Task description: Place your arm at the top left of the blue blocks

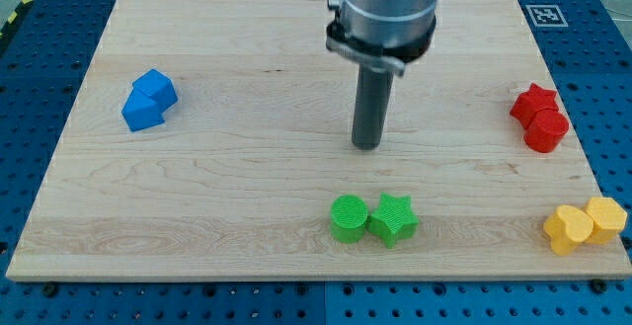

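Observation:
Two blue blocks sit touching at the view's left: a blue cube-like block (156,87) and, just below-left of it, another blue block (142,114). My tip (366,145) rests on the board near the middle, far to the right of the blue blocks and slightly lower than them. It touches no block. The arm's grey body rises above it to the view's top.
A green cylinder (348,217) and a green star (393,218) lie touching just below my tip. A red star (534,103) and a red cylinder (546,130) sit at the right edge. Two yellow blocks (587,224) lie at the bottom right corner.

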You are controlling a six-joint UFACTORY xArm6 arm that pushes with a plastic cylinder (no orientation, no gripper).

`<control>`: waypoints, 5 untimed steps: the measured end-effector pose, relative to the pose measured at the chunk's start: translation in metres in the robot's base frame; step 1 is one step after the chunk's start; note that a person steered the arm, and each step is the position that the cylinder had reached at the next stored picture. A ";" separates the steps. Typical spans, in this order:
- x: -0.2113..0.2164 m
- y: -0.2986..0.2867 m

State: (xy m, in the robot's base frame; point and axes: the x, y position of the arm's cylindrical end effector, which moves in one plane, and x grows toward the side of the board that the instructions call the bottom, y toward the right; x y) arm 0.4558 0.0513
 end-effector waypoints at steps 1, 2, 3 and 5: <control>-0.067 -0.007; -0.112 -0.055; -0.114 -0.133; -0.114 -0.325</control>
